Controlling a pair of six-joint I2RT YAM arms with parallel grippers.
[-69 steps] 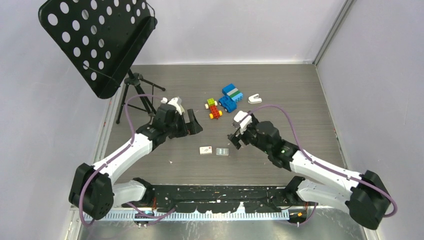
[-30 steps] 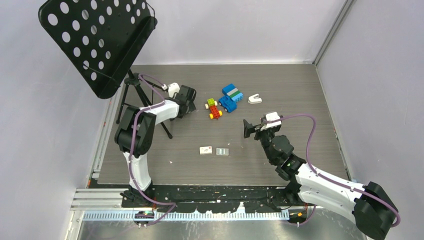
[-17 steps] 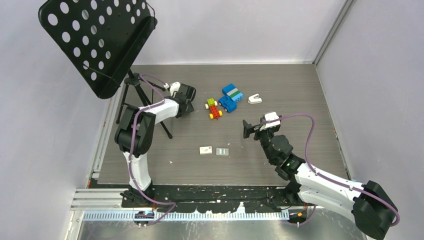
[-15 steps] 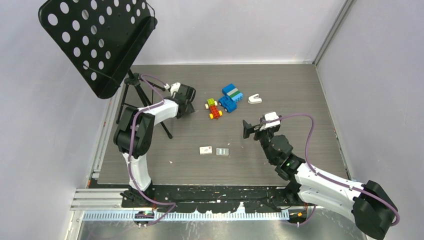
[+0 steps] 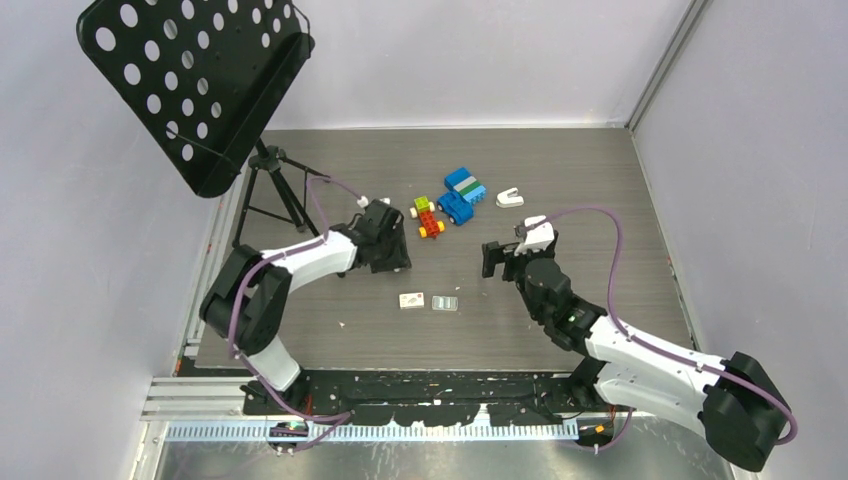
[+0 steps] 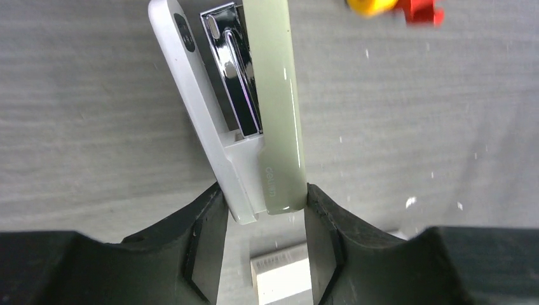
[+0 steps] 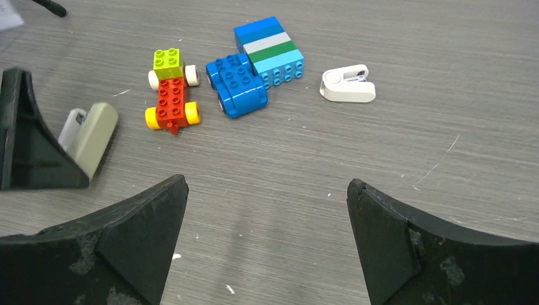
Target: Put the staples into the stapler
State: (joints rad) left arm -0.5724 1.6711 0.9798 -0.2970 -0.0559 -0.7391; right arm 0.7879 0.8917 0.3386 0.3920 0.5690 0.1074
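gripping the stapler (image 6: 251,114) by its rear end, the left gripper (image 6: 264,198) has its jaws narrowed onto both sides. the staples (image 5: 445,303) lie near on the table (image 5: 600,180), beside a small box (image 5: 411,300). the right gripper (image 7: 267,190) hangs wide, empty. the stapler probably wants holding steady and level, chrome channel reachable.

Pale lilac walls (image 5: 480,60); dark wood-grain table (image 5: 560,170); black perforated music stand (image 5: 232,100).
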